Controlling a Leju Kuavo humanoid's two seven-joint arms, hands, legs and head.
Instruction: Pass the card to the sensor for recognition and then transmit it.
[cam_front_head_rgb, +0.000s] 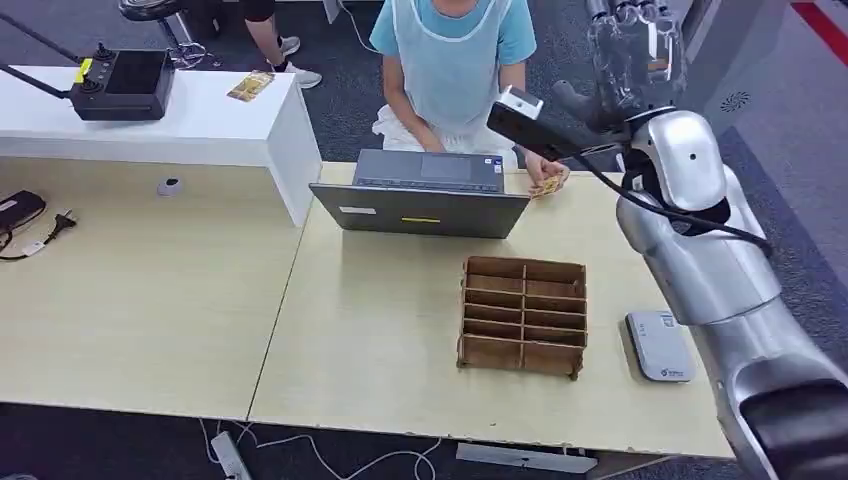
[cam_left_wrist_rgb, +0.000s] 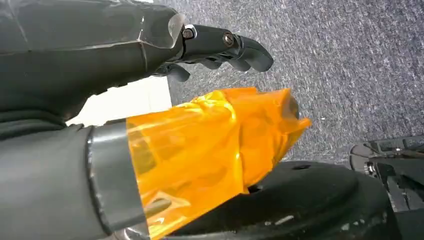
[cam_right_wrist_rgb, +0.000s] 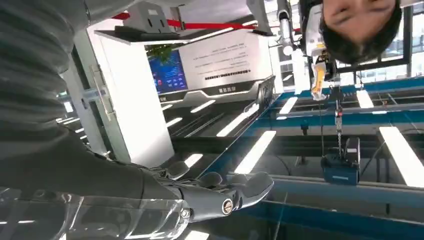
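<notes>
A person in a light blue top sits behind the laptop (cam_front_head_rgb: 425, 195) and holds a small yellowish card (cam_front_head_rgb: 547, 186) at the table's far edge. The grey-white card sensor (cam_front_head_rgb: 660, 345) lies flat on the table at the right, near my right arm. My right hand (cam_front_head_rgb: 635, 50) is raised high above the table's far right, well above the card, with its fingers (cam_right_wrist_rgb: 240, 192) stretched out and nothing in them. My left hand (cam_left_wrist_rgb: 165, 55) hangs over grey carpet; its thumb (cam_left_wrist_rgb: 215, 145) is wrapped in orange film and it holds nothing.
A brown wooden divider box (cam_front_head_rgb: 522, 315) stands left of the sensor. A white raised counter (cam_front_head_rgb: 200, 125) at the back left carries a black controller (cam_front_head_rgb: 125, 85) and another card (cam_front_head_rgb: 250, 87). Cables and a dark device (cam_front_head_rgb: 18, 210) lie at the far left.
</notes>
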